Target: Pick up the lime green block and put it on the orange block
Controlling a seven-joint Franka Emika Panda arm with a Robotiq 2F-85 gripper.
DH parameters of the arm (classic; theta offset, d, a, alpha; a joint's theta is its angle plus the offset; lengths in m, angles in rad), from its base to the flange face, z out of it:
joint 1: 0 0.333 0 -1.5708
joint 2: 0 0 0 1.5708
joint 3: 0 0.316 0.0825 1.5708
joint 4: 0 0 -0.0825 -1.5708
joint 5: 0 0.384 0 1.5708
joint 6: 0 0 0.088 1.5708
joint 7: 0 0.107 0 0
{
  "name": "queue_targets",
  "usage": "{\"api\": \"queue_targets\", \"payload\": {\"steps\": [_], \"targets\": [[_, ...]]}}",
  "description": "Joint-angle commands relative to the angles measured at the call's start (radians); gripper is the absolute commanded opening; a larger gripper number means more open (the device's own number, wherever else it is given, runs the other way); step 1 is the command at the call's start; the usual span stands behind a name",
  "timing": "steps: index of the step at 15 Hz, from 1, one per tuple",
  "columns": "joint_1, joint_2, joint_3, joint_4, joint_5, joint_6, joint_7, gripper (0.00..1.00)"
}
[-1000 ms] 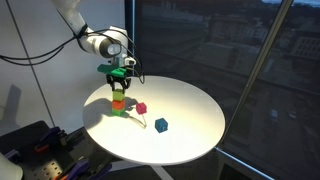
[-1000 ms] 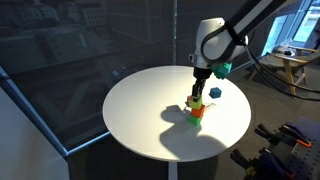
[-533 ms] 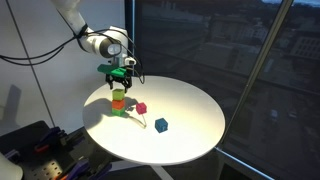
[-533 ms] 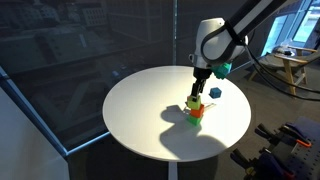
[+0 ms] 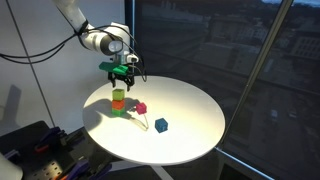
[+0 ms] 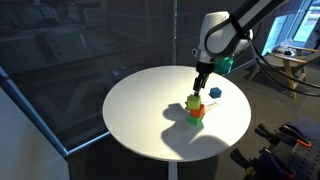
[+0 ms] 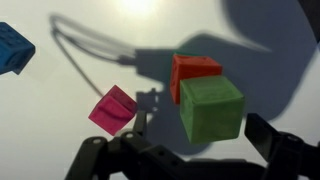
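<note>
The claw [image 5: 120,75] hangs open just above the stack, holding nothing. Directly below it the lime green block [image 7: 212,108] sits on the orange block [image 7: 192,70], seemingly a little off-centre. My worry is that any sideways drift of the claw could clip the top block and tip it onto the tabletop [image 5: 190,110], near the pink block [image 7: 112,108].

In the wrist view the blue block [image 7: 12,47] is cut off by the left edge. The lime green block [image 7: 212,108] hides part of the orange block [image 7: 192,72]. The blocks there look fairly sharp. In both exterior views the blocks are very small.
</note>
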Motion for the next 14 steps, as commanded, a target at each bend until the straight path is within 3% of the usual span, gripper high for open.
{"api": "queue_targets", "payload": {"steps": [1,14], "targets": [[-0.020,-0.086,-0.003,-0.057,0.026,-0.014,-0.011,1.00],[-0.049,-0.302,-0.101,-0.237,0.065,-0.006,0.075,1.00]]}}
